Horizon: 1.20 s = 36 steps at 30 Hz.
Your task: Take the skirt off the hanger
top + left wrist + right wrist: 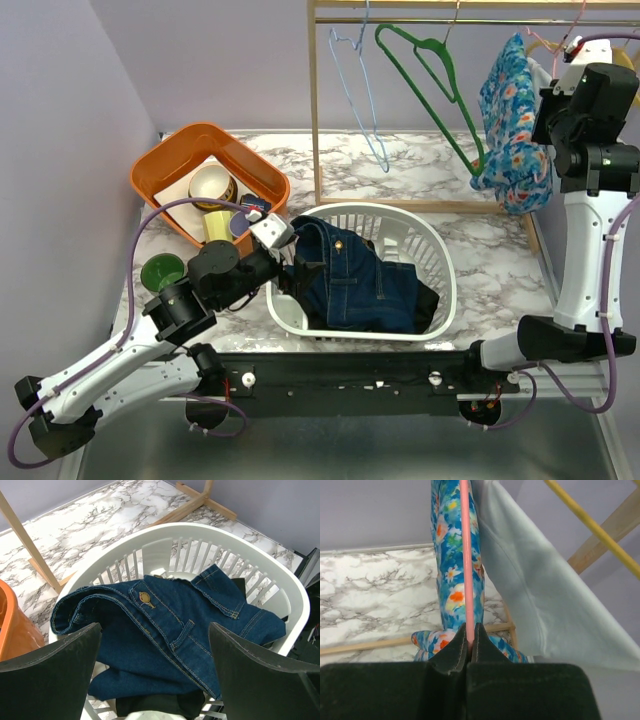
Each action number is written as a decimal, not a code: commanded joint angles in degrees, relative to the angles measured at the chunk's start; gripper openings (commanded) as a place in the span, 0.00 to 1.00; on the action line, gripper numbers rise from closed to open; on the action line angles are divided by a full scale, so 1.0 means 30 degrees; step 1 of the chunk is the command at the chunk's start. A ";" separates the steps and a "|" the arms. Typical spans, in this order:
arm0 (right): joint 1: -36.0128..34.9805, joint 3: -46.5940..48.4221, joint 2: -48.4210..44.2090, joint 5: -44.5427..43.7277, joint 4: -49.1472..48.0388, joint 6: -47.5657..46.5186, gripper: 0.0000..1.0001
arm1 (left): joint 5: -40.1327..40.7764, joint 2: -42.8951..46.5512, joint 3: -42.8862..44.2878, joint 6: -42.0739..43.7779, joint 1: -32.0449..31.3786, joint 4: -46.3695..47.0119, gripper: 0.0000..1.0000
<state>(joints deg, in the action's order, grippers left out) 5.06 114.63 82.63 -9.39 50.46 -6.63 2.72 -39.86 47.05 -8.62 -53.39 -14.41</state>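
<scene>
My left arm (110, 365) was made of smooth white tubes with fat black round joints between them. My right arm (583, 250) looked the same, with white parts and black parts. A thin purple cable (148, 228) ran along my left arm in a big loop. A second purple cable (606, 340) ran along my right arm. Both arms sat on a long black bar (350, 385) with small pale knobs on it. My left hand (155, 630) had two wide fingers (50, 680), flat and dark grey. My right hand (468, 635) had black fingers (452, 652) that got thin at the tips and looked a bit fuzzy.
</scene>
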 commanded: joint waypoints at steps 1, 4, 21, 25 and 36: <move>0.0130 0.0815 -0.1087 0.0434 -0.2841 -0.0806 0.01 | -0.0468 -0.0074 -0.0184 -0.0172 -0.0105 0.0469 0.99; 0.0159 0.0637 -0.1440 0.0843 -0.3606 -0.0718 0.01 | -0.0497 -0.0103 -0.0184 -0.0173 -0.0105 0.0498 0.99; 0.0130 0.2279 -0.2931 -0.0122 0.1343 0.1096 0.01 | -0.1400 -0.0892 0.1776 -0.1343 -0.0105 0.1084 0.99; 0.0130 0.1840 -0.3607 -0.0182 0.2573 0.1683 0.01 | -0.1756 -0.1479 0.2861 -0.2104 -0.0105 0.1171 0.99; 0.0130 -0.2052 -0.7734 0.1514 0.4510 0.5955 0.01 | -0.4830 -0.2768 0.3830 -0.4419 -0.0105 0.3835 0.99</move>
<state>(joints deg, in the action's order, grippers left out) 5.10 113.71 66.37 -8.62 63.57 3.27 -5.52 -46.89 57.74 -17.63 -53.39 -8.01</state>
